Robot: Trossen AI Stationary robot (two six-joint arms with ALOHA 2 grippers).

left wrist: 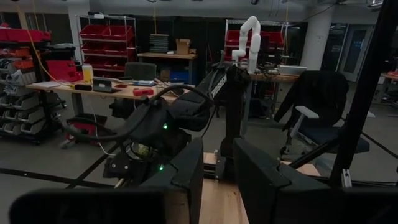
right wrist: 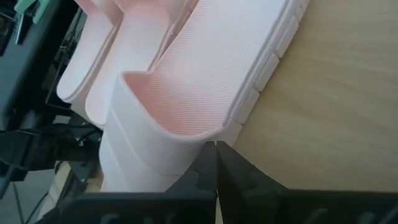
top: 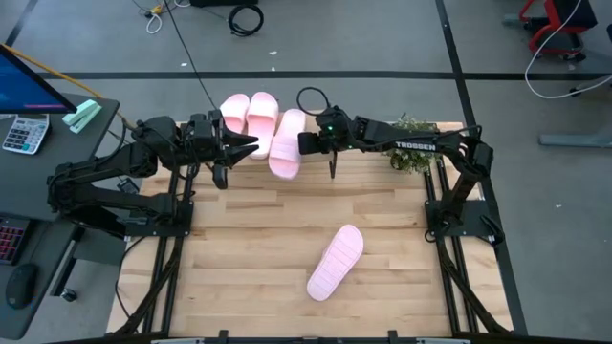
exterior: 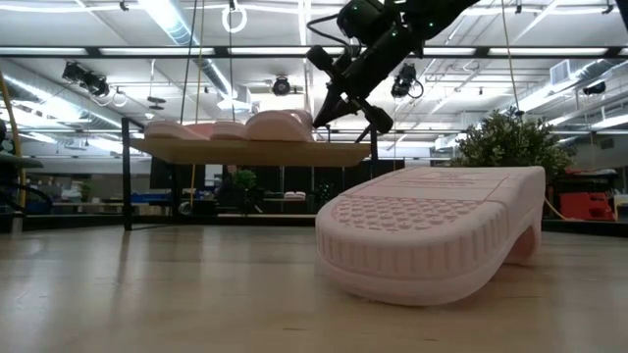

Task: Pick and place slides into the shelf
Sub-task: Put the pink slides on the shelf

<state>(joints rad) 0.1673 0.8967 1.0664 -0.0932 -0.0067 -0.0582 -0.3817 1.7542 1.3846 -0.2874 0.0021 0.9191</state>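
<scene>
Three pale pink slides point(top: 260, 119) lie side by side on the shelf point(exterior: 255, 152) at the table's far edge, soles down. The rightmost one point(top: 287, 143) lies slanted. A fourth slide point(top: 335, 263) rests sole up on the tabletop, close to the low camera point(exterior: 432, 230). My right gripper point(top: 308, 143) is shut and slants down at the rightmost slide's right side point(right wrist: 186, 124). My left gripper point(top: 247, 145) hovers level just near of the shelved slides, open a little, with nothing between its fingers point(left wrist: 186, 180). My right gripper has its shut fingertips point(right wrist: 216, 152) against the rightmost slide's long right side, where the strap's edge point(right wrist: 186, 140) meets the sole. The fingers come from the table's right, slanting down. The slide lies flat on the shelf's plank, strap up.
A small green plant point(top: 411, 153) stands at the table's far right, behind my right arm. A desk with a calculator point(top: 24, 134) sits beyond the left edge. The bare wooden tabletop point(top: 249, 258) stretches to the left of the fourth slide.
</scene>
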